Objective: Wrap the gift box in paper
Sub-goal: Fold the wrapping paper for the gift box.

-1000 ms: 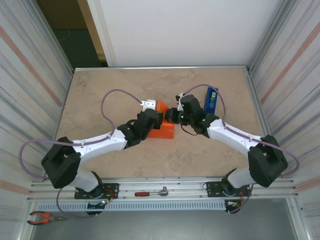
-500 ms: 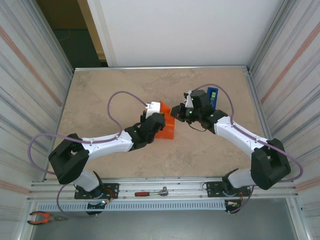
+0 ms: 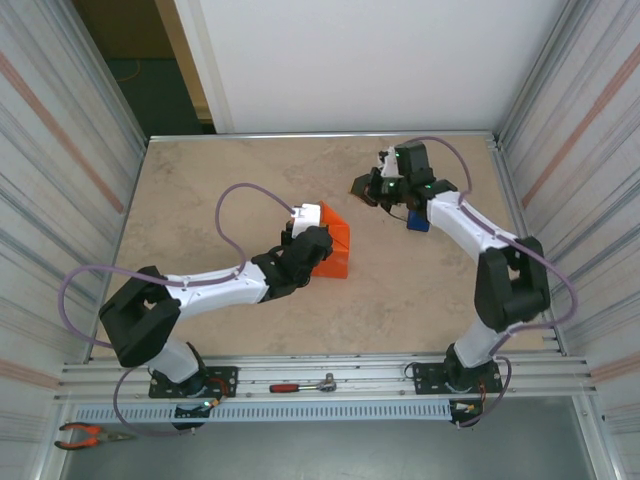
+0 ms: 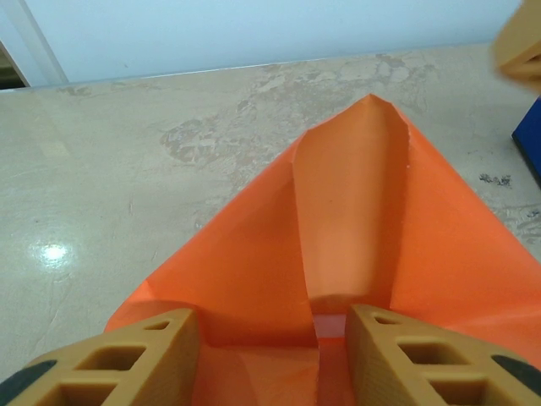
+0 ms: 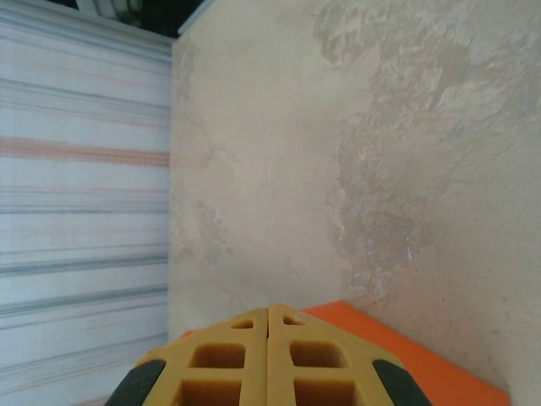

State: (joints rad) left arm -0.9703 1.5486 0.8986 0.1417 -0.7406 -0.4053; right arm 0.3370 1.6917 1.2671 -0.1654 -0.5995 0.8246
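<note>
Paper (image 4: 355, 245): orange parcel, its pointed flap running straight ahead of the left gripper (image 4: 272, 330). Jaws part-open astride the flap's base, no pinch evident.
Gift box: judged inside the folds.
Right gripper (image 5: 269, 338): jaws closed, empty, just off the paper's far right side.
Left arm nearer; the flap's long axis lies along its reach.

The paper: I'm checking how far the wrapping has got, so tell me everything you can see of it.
The paper is bright orange, matte and plain, folded into a compact blocky bundle near the middle of the table. In the left wrist view its end forms a triangular flap tapering to a point, with a creased raised strip down the middle. The left gripper straddles the near end of that strip; whether it pinches the paper is unclear.
</note>
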